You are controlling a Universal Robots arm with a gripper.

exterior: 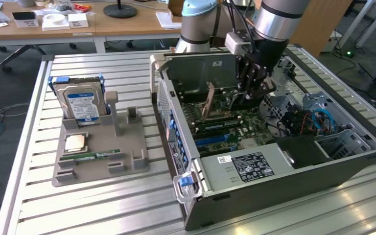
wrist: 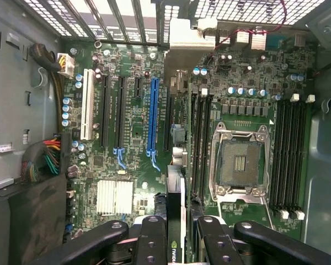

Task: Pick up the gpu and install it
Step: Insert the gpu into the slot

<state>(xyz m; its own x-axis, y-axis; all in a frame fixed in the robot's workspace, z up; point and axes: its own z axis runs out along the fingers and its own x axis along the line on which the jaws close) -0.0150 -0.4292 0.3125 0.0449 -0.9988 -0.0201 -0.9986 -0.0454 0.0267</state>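
Between my gripper's (wrist: 176, 229) black fingers (wrist: 151, 237) stands the gpu (wrist: 175, 215), a thin dark card seen edge-on with a green logo on it. The fingers are shut on both its faces. It hangs over the motherboard (wrist: 127, 138), between the long blue slot (wrist: 151, 113) and the memory slots (wrist: 201, 138); whether it touches the board I cannot tell. In the exterior view my gripper (exterior: 248, 98) reaches down into the open computer case (exterior: 273, 161), and the card's brownish edge (exterior: 209, 104) shows tilted beside it.
On the exterior view's left a grey holder (exterior: 100, 156) carries a hard drive (exterior: 80, 103) with a blue label, a processor (exterior: 76, 142) and a green memory stick (exterior: 96, 155). Case walls, a drive cage (exterior: 341, 142) and cable bundles (wrist: 41, 160) crowd the board. The empty processor socket (wrist: 240, 163) lies nearby.
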